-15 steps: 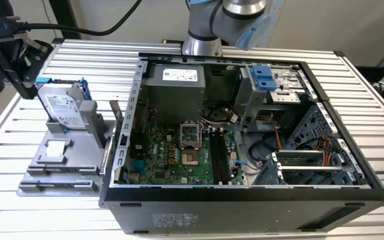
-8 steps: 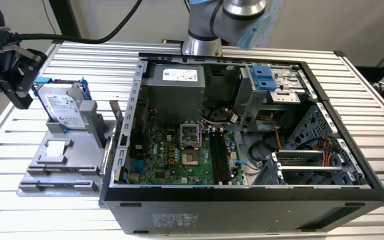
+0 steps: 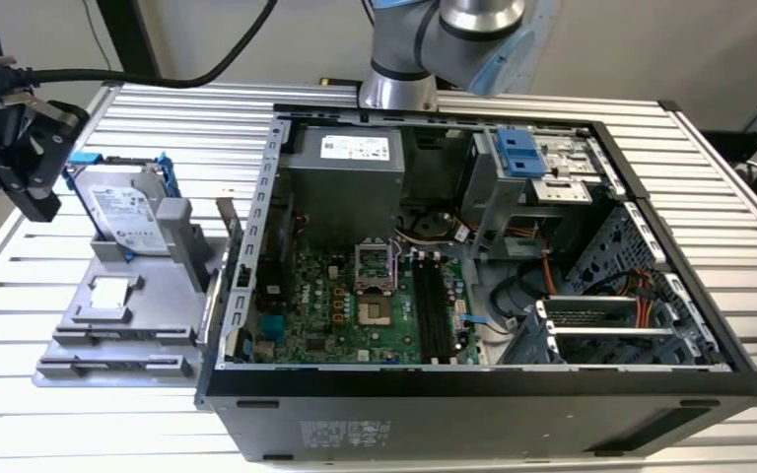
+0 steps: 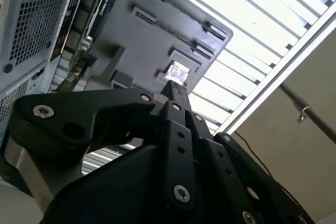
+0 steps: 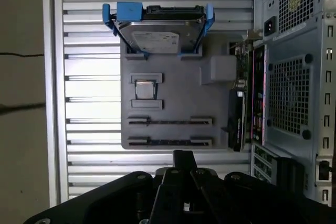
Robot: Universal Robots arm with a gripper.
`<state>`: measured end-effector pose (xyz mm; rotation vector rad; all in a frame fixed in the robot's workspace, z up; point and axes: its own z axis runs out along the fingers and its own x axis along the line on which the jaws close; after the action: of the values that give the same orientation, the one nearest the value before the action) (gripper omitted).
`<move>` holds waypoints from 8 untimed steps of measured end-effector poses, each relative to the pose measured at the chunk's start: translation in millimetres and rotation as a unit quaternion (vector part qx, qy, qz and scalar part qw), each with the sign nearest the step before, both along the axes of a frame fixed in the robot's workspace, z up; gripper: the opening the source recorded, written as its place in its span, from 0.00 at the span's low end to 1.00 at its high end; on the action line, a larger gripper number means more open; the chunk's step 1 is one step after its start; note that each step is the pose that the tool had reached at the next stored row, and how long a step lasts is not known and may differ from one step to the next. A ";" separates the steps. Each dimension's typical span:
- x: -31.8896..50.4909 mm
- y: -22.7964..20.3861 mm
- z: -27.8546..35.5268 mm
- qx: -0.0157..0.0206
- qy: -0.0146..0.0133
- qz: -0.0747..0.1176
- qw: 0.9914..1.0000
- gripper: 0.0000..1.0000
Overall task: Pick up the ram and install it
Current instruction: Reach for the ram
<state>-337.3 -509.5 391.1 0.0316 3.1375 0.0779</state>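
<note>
Slatted metal table (image 3: 90, 434) bears a grey tray (image 5: 178, 93), jaws hovering near it.

Single arm, gripper closed.
In the exterior view the arm (image 3: 401, 59) has its silver base column upright at the back; in both wrist views the black gripper (image 5: 184, 157) has its linkages spread and its fingertips (image 4: 176, 88) pressed together.
</note>
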 end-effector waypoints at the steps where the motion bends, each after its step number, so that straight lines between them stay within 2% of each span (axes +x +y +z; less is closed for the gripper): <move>1: -0.1 -1.7 0.0 0.000 0.000 0.002 1.000 0.00; 6: -0.7 -10.8 0.0 0.000 0.000 0.008 1.000 0.00; 8: -1.1 -11.4 0.1 0.000 -0.001 0.012 1.000 0.00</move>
<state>-338.5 -520.9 391.2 -0.0055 3.1359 0.0778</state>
